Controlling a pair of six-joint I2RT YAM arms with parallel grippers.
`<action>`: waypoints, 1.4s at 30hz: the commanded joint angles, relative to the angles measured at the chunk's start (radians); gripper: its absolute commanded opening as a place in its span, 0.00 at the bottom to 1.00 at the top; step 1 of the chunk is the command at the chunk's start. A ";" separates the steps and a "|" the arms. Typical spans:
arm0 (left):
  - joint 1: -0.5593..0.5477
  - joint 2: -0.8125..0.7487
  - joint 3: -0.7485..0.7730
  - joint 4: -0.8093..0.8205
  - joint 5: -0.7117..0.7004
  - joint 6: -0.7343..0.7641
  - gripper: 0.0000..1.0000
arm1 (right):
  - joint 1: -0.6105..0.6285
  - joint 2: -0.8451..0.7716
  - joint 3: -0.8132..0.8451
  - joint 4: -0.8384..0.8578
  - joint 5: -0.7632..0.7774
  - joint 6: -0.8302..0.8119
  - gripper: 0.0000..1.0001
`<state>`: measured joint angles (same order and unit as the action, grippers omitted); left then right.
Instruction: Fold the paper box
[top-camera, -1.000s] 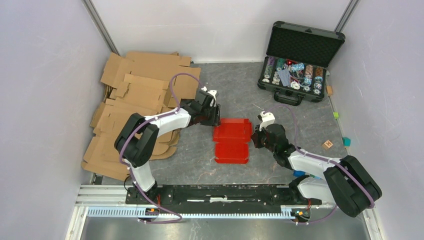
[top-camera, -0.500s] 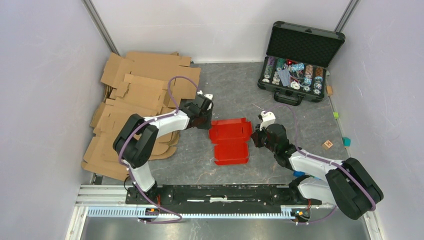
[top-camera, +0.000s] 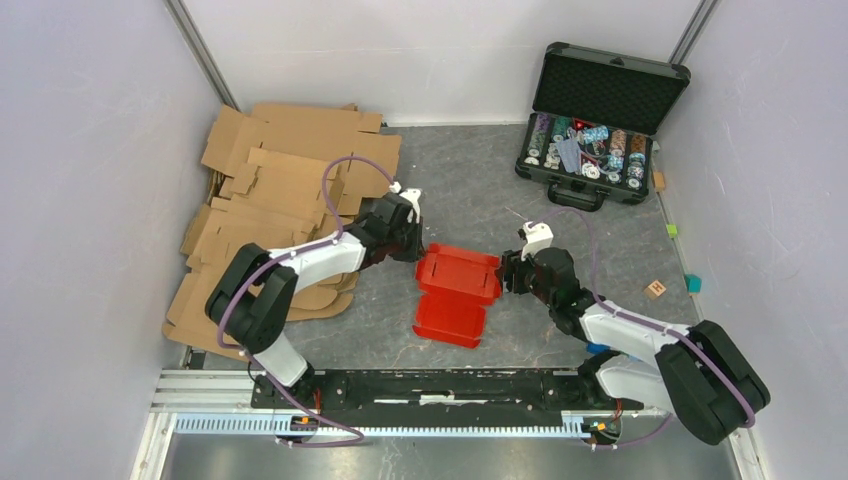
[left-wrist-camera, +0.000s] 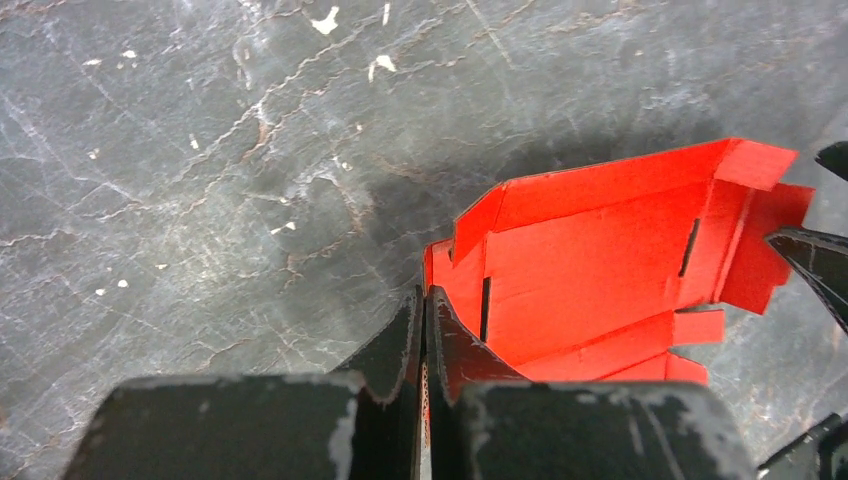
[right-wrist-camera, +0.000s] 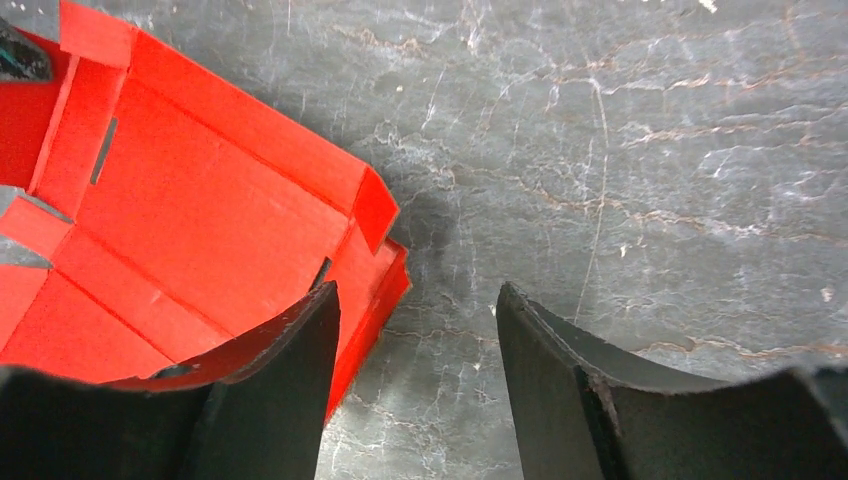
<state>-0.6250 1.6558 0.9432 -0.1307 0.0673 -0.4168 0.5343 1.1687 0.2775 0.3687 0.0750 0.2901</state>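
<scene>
Red paper box (top-camera: 458, 292), partly creased, middle of table (top-camera: 480, 170). On its left wall, left gripper (left-wrist-camera: 424, 305) clamped tight; right gripper (right-wrist-camera: 415, 300) parted, empty, at right wall. Best: anchor left, close right squarely on crease.

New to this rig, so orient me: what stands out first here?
The bright red paper box lies half-folded in the middle of the table. The left hand is pinched shut on its left edge, while the right hand stands open at its right edge. A brown cardboard pile fills the far left; an open chip case sits far right.
</scene>
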 joint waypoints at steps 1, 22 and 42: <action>-0.001 -0.079 -0.033 0.126 0.064 0.053 0.02 | -0.004 -0.067 0.017 0.012 0.046 -0.018 0.65; -0.050 -0.257 -0.166 0.326 0.184 0.116 0.02 | 0.104 0.054 0.391 -0.280 -0.219 -0.281 0.87; -0.058 -0.272 -0.195 0.378 0.182 0.101 0.02 | 0.118 0.054 0.413 -0.452 -0.313 -0.345 0.59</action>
<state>-0.6765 1.3998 0.7406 0.1936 0.2459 -0.3439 0.6415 1.2648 0.6899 -0.0910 -0.2020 -0.0578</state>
